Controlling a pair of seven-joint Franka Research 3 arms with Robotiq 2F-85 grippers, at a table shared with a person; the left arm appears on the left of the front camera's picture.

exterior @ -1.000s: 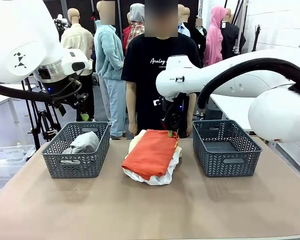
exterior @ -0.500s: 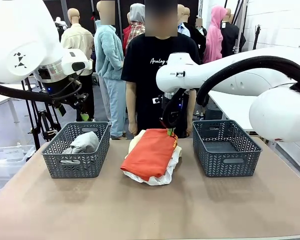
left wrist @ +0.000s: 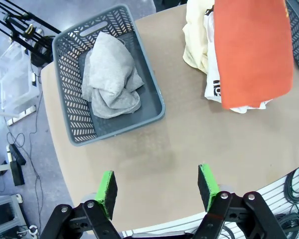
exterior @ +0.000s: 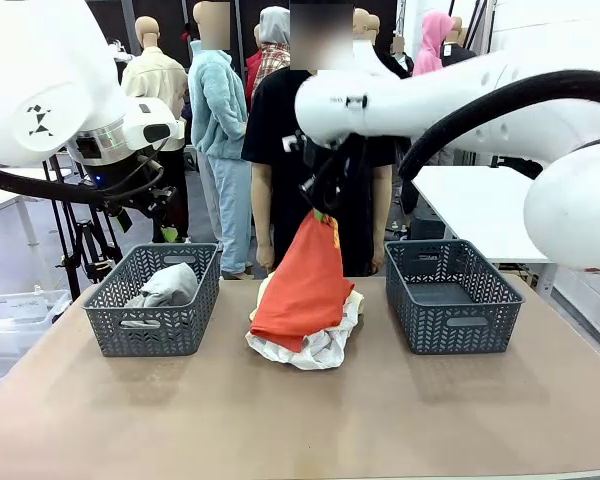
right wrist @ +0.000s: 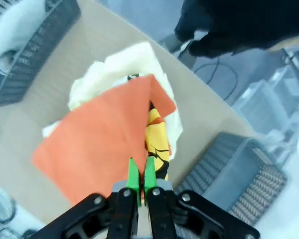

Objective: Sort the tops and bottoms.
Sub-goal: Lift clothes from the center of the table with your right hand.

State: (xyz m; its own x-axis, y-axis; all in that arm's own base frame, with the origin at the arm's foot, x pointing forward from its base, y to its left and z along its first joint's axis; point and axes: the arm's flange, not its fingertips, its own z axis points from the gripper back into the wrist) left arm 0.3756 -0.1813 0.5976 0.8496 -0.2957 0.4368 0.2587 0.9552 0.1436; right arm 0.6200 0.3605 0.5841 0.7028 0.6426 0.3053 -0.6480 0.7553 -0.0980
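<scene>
My right gripper (exterior: 322,213) is shut on the top edge of the orange-red garment (exterior: 303,281), which hangs from it above the middle of the table; in the right wrist view the gripper (right wrist: 139,175) pinches the orange-red cloth (right wrist: 99,149). Its lower end still lies on the pile of the white printed garment (exterior: 320,346) and the pale yellow one (left wrist: 195,37). The grey garment (exterior: 170,285) lies in the left basket (exterior: 155,300). My left gripper (left wrist: 158,186) stands open high above the table's left side, nothing between its fingers.
An empty grey basket (exterior: 450,294) stands at the right of the table. A person in a black T-shirt (exterior: 280,130) stands at the far edge behind the pile. The front half of the table (exterior: 300,420) is bare.
My right gripper has shut on the orange-red garment and risen, lifting its far edge off the pile so it now hangs. The left arm has not moved.
</scene>
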